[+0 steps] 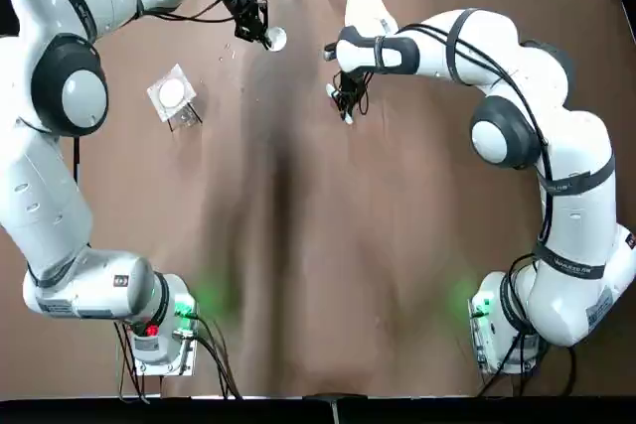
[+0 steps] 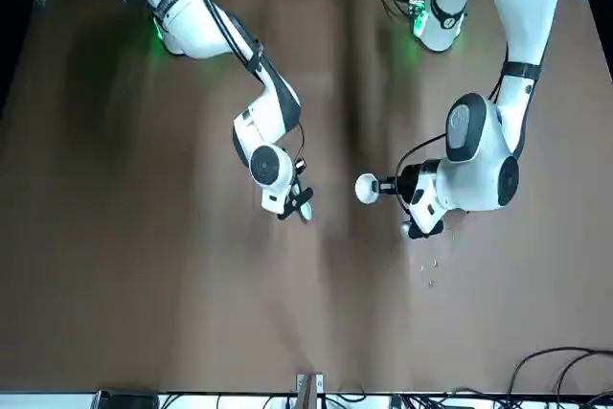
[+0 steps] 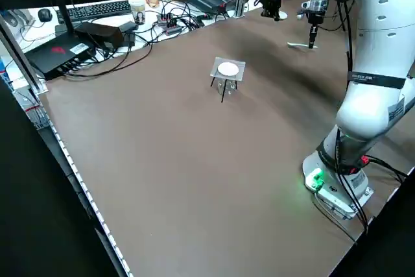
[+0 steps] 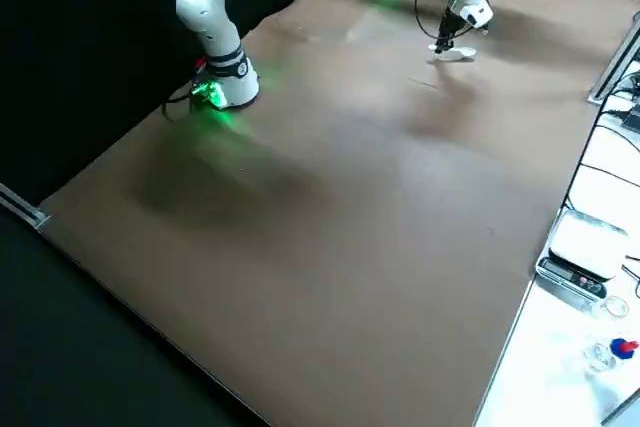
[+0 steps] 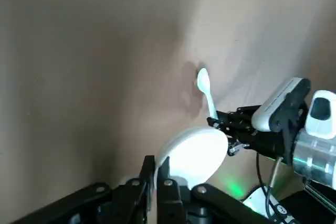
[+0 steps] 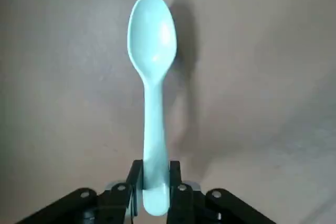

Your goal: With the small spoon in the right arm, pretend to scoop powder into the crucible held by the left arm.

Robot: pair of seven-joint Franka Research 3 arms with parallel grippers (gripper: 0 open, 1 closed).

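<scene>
— Where's the spoon?

— In my right gripper, fingers clamped on its handle end. The bowl points outward, low over the brown table, on the far side.

— And the crucible?

— My left gripper is pinched tight on the white crucible's rim, holding it off the table. Spoon and crucible are near each other, not touching.

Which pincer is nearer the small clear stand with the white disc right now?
Left. The left pincer, holding the crucible, is just beyond the stand and to its right; the right pincer, holding the spoon, is farther off on that same side.
</scene>
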